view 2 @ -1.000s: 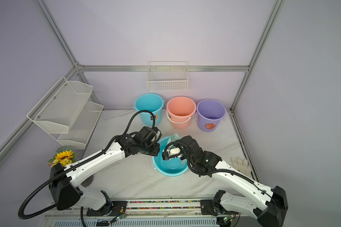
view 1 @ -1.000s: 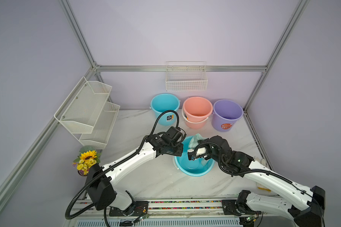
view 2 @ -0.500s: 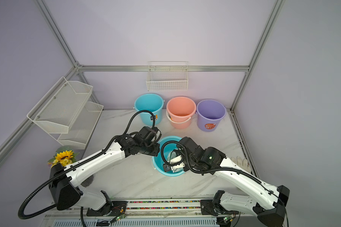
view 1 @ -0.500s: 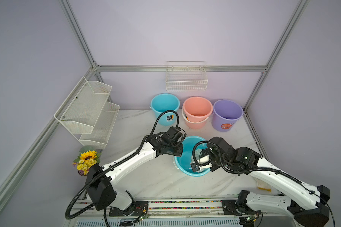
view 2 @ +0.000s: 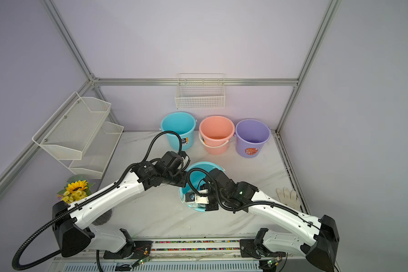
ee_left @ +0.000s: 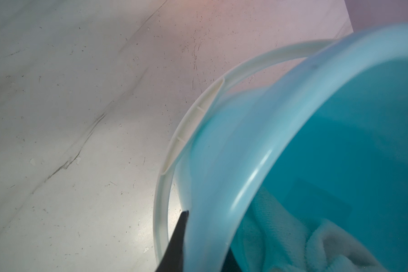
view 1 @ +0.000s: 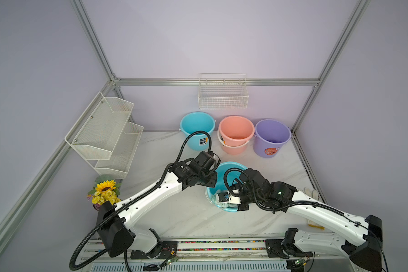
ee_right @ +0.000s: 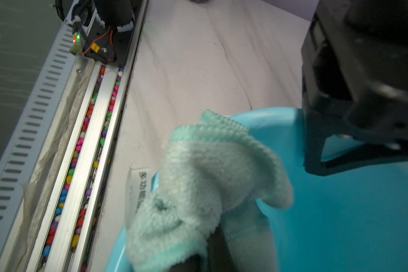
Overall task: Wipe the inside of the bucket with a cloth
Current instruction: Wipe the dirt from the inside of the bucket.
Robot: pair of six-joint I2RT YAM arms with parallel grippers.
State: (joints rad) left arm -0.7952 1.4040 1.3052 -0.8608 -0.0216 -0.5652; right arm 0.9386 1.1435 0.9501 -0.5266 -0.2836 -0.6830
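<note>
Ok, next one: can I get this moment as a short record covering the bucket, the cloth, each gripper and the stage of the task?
bucket: turquoise, mid-table
cloth: mint-green, bunched inside the bucket against its near wall, partly lapping over the rim
left gripper: shut on the bucket's rim, one finger outside and one inside
right gripper: shut on the cloth, down inside the bucket
stage: wiping under way
aside: white glove at the table's right edge, untouched
</note>
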